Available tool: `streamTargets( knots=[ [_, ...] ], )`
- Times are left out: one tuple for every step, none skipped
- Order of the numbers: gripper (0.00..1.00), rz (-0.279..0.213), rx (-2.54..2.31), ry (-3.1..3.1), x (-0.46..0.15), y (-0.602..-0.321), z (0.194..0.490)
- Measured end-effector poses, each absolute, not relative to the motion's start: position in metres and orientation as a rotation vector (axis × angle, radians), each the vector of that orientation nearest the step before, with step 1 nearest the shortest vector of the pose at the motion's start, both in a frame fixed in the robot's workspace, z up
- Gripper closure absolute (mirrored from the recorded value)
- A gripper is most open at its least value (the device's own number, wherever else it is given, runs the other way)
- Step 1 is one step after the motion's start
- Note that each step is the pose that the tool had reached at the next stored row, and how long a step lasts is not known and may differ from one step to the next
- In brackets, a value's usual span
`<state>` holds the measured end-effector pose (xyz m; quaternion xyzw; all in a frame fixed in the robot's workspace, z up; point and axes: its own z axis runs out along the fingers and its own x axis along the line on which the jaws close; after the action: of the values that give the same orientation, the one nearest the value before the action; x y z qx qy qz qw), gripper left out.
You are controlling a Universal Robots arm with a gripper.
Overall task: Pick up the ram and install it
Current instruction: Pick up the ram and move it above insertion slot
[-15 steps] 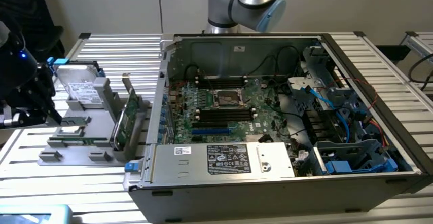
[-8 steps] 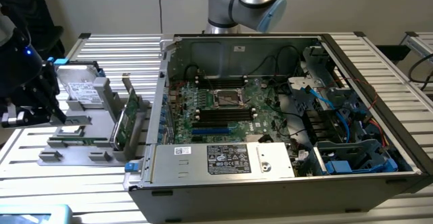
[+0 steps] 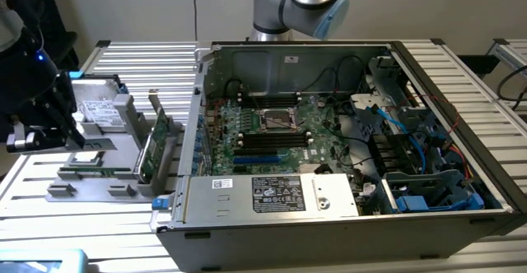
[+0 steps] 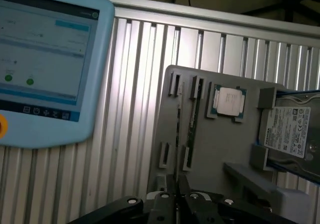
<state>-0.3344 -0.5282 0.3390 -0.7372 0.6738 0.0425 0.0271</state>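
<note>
Ram [image 3: 95,172] of long, narrow green circuit board sits low in a flat grey plastic holder [image 3: 62,189], not in the computer. In the wrist view the ram [image 4: 192,124] stands on edge between two slot brackets of the holder [image 4: 220,144]. Just beside it a thin edge-on strip [image 4: 178,134] runs toward the black claw [image 4: 176,194]. The claw is narrow, its tips nearly together. It grips that strip.

In the exterior view the claw [image 3: 29,140] hangs at 10 o'clock of the ram, apart from it. At 12 o'clock of the ram a silver hard drive with a white label [image 3: 97,109] lies flat in the holder. At 2 o'clock a taller green expansion card with a metal bracket [image 3: 157,143] stands on edge. The wrist view also shows the hard drive [image 4: 292,131] and, between it and the ram, a square silver processor chip [image 4: 229,102] lying flat.

The holder rests on a ribbed aluminium table [image 3: 148,57] at 9 o'clock of an open dark-grey computer case [image 3: 329,236]. Inside the case lies a green motherboard [image 3: 317,115] with black memory slots [image 3: 272,140]. At 12 o'clock of the case rises the grey-and-blue robot arm [image 3: 297,1]. A light-blue tablet with a lit screen [image 4: 45,69] lies on the table [image 4: 135,109], well apart from the ram.
</note>
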Motion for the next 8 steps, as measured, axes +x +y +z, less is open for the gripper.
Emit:
streamTargets(
  knots=[
    [0.86,0.131,-2.278,2.08,-0.3329,-0.5283,0.3413],
    [0.86,0.131,-2.279,2.079,-0.3316,-0.5284,0.3433],
    [0.86,0.131,-2.28,2.078,-0.3305,-0.5285,0.3455],
    [0.86,0.129,-2.282,2.079,-0.3302,-0.5284,0.3475],
    [0.86,0.128,-2.283,2.079,-0.3301,-0.5284,0.3474],
    [0.86,0.128,-2.283,2.079,-0.3301,-0.5284,0.3474],
    [0.86,0.128,-2.283,2.079,-0.3301,-0.5284,0.3474],
    [0.86,0.128,-2.283,2.079,-0.3301,-0.5284,0.3475]
  ],
)
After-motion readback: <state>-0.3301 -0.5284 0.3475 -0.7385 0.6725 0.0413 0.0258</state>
